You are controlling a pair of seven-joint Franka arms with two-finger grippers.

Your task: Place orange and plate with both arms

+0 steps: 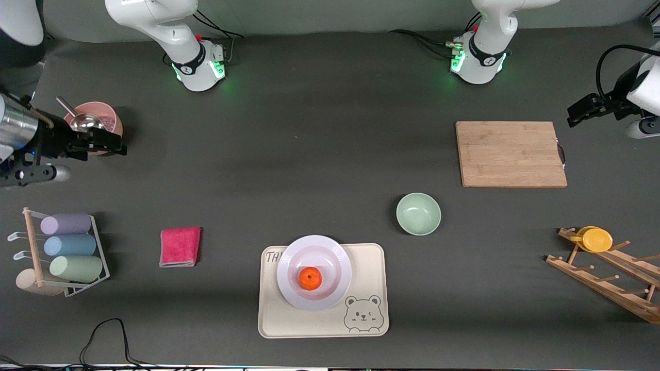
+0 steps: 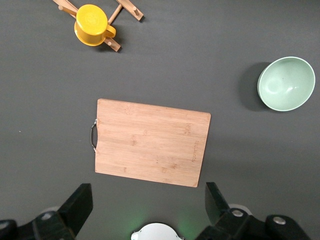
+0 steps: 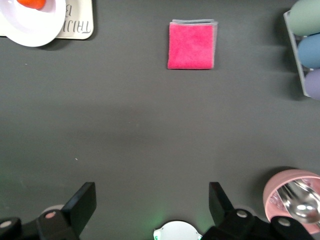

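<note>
At the right arm's end of the table we see the right gripper [image 1: 111, 142] up over the pink bowl [image 1: 105, 116], fingers spread, holding nothing. Dark table [image 1: 309, 154] lies bare between the pink cloth [image 1: 180, 247] and the bases. Midway, near the camera edge, the glossy white plate [image 1: 314, 272] sits on the beige bear tray [image 1: 323, 291], overhanging its farther rim; the small dimpled orange [image 1: 310, 279] rests in its centre. Then green bowl [image 1: 418, 213], cutting board [image 1: 510, 153]. The left gripper [image 1: 580, 114] hangs beside the board, fingers spread, empty.
</note>
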